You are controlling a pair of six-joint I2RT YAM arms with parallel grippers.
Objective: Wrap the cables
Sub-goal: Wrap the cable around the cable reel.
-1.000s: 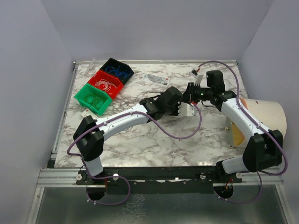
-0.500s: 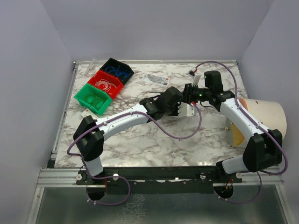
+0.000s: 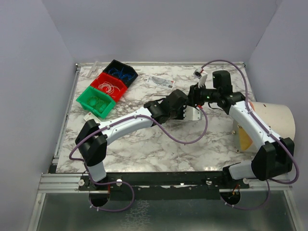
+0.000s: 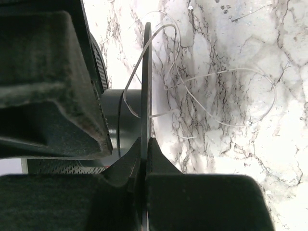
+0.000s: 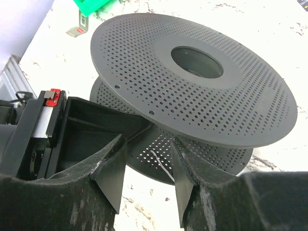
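A black perforated two-flanged spool (image 5: 192, 72) with a centre hole fills the right wrist view. In the left wrist view its flange (image 4: 146, 82) shows edge-on. My left gripper (image 4: 144, 147) is shut on that flange's rim. The cable (image 4: 226, 96) is a thin pale strand; it runs from the hub (image 4: 120, 125) over the flange and lies in loose loops on the marble. A short bit of strand (image 5: 161, 163) shows on the lower flange. My right gripper (image 5: 147, 180) is open, its fingers apart just below the spool's rim, holding nothing. Both grippers (image 3: 192, 103) meet mid-table.
Green (image 3: 95, 102), red (image 3: 109, 86) and black (image 3: 120, 72) bins stand at the table's back left. A flat packet (image 3: 161, 81) lies behind the arms. A beige cone-shaped object (image 3: 274, 120) sits at the right edge.
My right gripper's jaws have opened, and its wrist has turned slightly. The left arm and the spool have stayed put.
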